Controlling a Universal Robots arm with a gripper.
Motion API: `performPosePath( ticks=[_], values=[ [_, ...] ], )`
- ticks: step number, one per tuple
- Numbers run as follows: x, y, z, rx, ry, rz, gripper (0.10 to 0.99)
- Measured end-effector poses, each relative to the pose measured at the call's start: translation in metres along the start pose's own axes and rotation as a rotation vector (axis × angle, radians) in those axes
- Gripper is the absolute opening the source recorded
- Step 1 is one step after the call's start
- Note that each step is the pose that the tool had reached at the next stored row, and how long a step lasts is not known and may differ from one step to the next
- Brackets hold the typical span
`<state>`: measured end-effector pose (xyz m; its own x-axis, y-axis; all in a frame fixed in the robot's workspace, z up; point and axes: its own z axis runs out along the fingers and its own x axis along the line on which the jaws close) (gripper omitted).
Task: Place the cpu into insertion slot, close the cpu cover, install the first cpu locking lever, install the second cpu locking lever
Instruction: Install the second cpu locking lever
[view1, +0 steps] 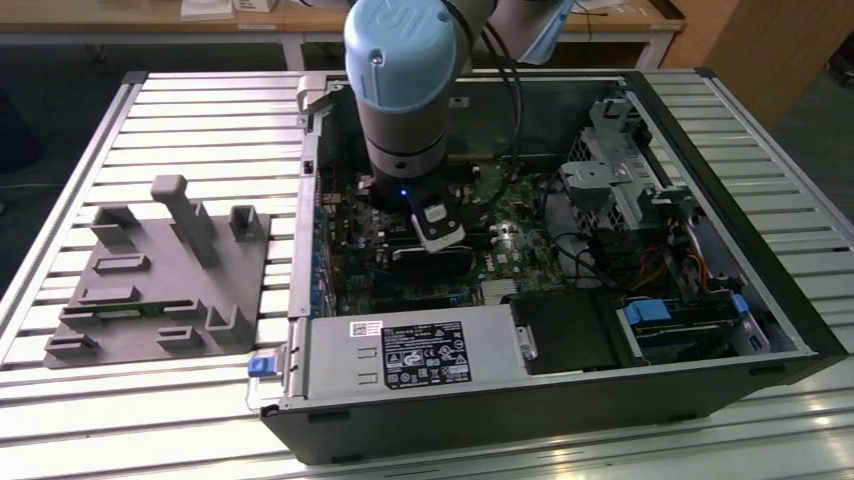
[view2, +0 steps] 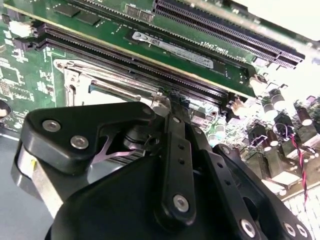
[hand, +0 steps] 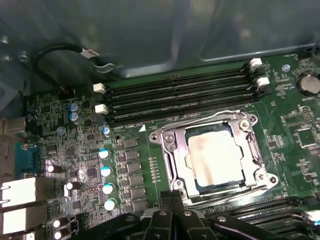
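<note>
The open computer case (view1: 561, 250) lies on a slatted metal table (view1: 200, 130), its walls hemming the green board (hand: 75, 150) on all sides; the arm (view1: 400, 90) comes down through the middle of the opening, with a drive cage (view1: 607, 165) and a tangle of cables on the exterior view's right, a power supply (view1: 400, 355) along the near wall, and freer room over the board on the exterior view's left; outside the case, a grey fixture block (view1: 160, 280) sits close beside it on the table; the gripper (hand: 172, 202) hangs low over the board, its black fingertips (hand: 166, 200) drawn together with hardly a gap, holding nothing that I can see, just beside one edge of the insertion slot (hand: 215, 157); one cpu (hand: 215, 152) lies seated flat in that slot, its silvery top bare; one cpu cover (hand: 172, 145) frames it, lying down around the chip; in the first wrist view four long black memory slots (hand: 180, 95) run along the slot's far side, with more on the gripper's side; four blue-topped capacitors (hand: 106, 172) stand in a row near the slot.
</note>
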<state>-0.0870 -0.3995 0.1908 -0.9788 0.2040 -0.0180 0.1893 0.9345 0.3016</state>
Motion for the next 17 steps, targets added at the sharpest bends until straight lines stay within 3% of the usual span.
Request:
performPosePath(
  ticks=[8, 9, 13, 15, 17],
  values=[
    [-0.0004, 0.0079, -0.0256, 0.008, -0.0013, 0.000, 0.106],
    [-0.0005, 0.0085, -0.0269, 0.014, -0.0026, -0.001, 0.106],
    [-0.0061, 0.0097, -0.0270, 0.056, -0.0122, 0.001, 0.106],
    [-0.0119, 0.0109, -0.0266, 0.068, -0.0149, 0.002, 0.106],
    [-0.0171, 0.0127, -0.0259, 0.071, -0.0157, 0.002, 0.106]
  ],
)
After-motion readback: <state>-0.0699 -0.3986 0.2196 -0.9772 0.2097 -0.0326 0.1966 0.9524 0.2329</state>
